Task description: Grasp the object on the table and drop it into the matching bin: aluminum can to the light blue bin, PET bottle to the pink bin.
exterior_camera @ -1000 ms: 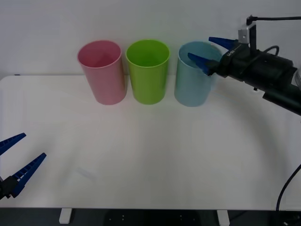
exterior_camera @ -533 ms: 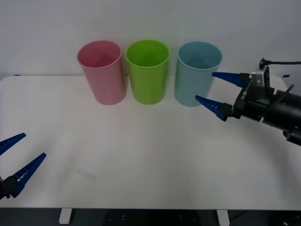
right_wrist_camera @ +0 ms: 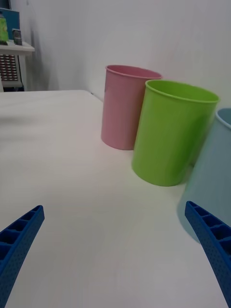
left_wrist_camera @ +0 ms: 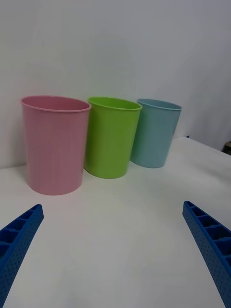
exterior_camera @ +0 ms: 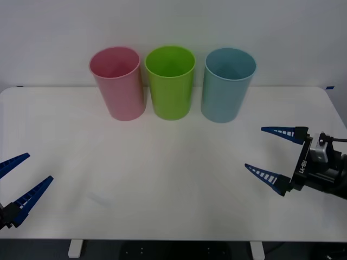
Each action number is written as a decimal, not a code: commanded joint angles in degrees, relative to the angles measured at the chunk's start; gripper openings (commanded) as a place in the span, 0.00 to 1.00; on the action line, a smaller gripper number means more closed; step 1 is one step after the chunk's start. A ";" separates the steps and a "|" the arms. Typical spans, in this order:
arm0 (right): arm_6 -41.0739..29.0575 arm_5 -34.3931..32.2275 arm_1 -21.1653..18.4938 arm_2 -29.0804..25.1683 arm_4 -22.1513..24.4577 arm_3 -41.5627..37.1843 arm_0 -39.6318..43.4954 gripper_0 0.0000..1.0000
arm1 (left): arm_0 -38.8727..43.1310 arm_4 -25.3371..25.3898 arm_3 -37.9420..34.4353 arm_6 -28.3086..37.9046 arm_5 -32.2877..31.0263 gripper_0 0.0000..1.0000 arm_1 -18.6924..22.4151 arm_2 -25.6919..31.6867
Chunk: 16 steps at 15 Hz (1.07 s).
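Note:
The aluminum can is out of view; the white table carries no loose object. At the back stand the pink bin and the light blue bin. My right gripper hangs open and empty well above the table's right side, in front of and to the right of the light blue bin. The pink bin sits farthest from it. My left gripper stays open and empty at the near left corner, facing the pink bin and light blue bin.
A lime green bin stands between the pink and light blue ones, the three close together in a row along the table's back edge. A plain wall rises behind them.
My right gripper has pulled back from above the light blue bin's rim, coming down and toward the table's near right side, still open. The left arm has not moved.

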 commanded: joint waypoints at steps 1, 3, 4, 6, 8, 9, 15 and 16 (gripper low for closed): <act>2.02 -3.70 0.00 -2.21 -0.11 0.00 3.16 1.00 | 0.00 0.00 0.00 0.00 0.00 1.00 0.00 0.00; 1.58 -5.54 0.00 -2.82 -2.22 0.00 5.80 1.00 | 0.00 0.00 0.00 0.00 0.00 1.00 0.00 0.00; 1.49 -6.07 0.00 -2.82 -3.01 -0.09 6.59 1.00 | 0.00 0.00 0.00 0.00 0.00 1.00 0.00 0.00; 0.96 -7.12 0.00 -3.00 -4.68 0.00 7.29 1.00 | 0.00 0.00 0.00 0.00 0.00 1.00 0.00 0.00; 0.09 -7.83 0.00 -3.00 -5.82 0.00 7.64 1.00 | 0.00 0.00 0.00 0.00 0.00 1.00 0.00 0.00; -0.62 -8.18 0.09 -2.82 -6.44 0.00 8.17 1.00 | 0.00 0.00 0.00 0.00 0.00 1.00 0.00 0.00; -6.42 -9.50 0.09 -2.47 -6.70 0.00 10.45 1.00 | 0.00 0.00 0.00 0.00 0.00 1.00 0.00 0.00; -6.42 -9.50 0.09 -2.47 -6.70 0.00 10.45 1.00 | 0.00 0.00 0.00 0.00 0.00 1.00 0.00 0.00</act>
